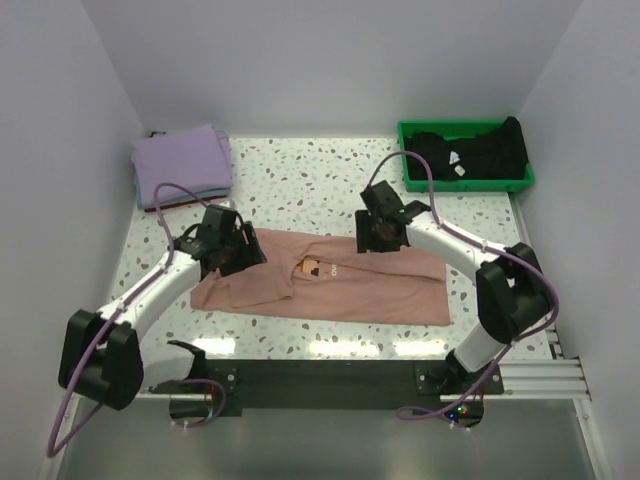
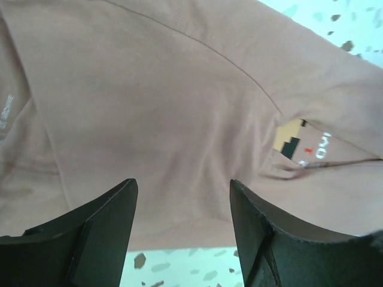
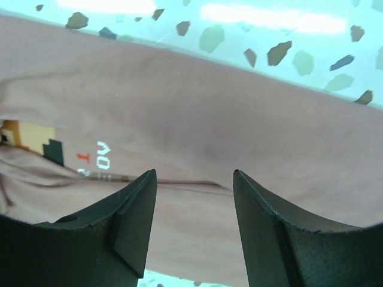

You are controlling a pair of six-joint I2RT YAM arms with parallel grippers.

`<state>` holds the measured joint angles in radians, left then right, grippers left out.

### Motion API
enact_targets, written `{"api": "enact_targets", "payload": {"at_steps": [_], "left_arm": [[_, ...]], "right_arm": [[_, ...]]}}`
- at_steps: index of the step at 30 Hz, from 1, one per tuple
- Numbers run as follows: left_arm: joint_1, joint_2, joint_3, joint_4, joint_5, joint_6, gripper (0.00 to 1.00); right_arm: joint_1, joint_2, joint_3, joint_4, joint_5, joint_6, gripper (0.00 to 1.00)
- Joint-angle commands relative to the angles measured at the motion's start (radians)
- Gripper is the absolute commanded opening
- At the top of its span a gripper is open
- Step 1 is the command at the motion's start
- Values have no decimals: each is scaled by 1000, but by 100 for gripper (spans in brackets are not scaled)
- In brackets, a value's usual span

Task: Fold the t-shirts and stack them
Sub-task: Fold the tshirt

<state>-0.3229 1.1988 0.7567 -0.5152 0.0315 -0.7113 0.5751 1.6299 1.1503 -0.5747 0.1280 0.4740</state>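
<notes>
The salmon-pink t-shirt [image 1: 340, 285] lies partly folded in a long strip across the middle of the table, its small brown-orange chest print [image 1: 312, 268] showing. My left gripper [image 1: 240, 262] hovers over its left part, open and empty; the cloth [image 2: 167, 107] fills the left wrist view. My right gripper [image 1: 378, 246] is over the shirt's far edge, open and empty; its view shows the cloth [image 3: 239, 119] and print [image 3: 54, 149]. A folded lavender t-shirt [image 1: 182, 163] sits at the far left. Black t-shirts [image 1: 470, 152] lie in the green tray.
The green plastic tray [image 1: 465, 184] stands at the far right corner. The lavender shirt rests on a thin stack with a reddish edge [image 1: 185, 205]. White walls enclose the speckled table [image 1: 300, 180] on three sides. A black rail [image 1: 320, 375] runs along the near edge.
</notes>
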Motion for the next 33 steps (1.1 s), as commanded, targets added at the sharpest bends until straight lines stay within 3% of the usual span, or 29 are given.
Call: {"api": "enact_targets", "payload": {"at_steps": [1,6,18,24,33], "left_arm": [[-8,128,35,101,8,67,67],[-7,269,38,132,-15,95,67],[-7,389,44,165,-28,130,67],[-7,502,125,161,-28,180,67],[-21,732,366,136,-36,256,67]], "right_arm": [[-21,1,-18,47,-10,-92,57],[-89,2,-93,117,-8,-110,57],[-126,79,-218,127,-27,-63,56],[-126,79,-244,53,-34,-14,55],[-126,-21,-323,-34,-25,29,55]]}}
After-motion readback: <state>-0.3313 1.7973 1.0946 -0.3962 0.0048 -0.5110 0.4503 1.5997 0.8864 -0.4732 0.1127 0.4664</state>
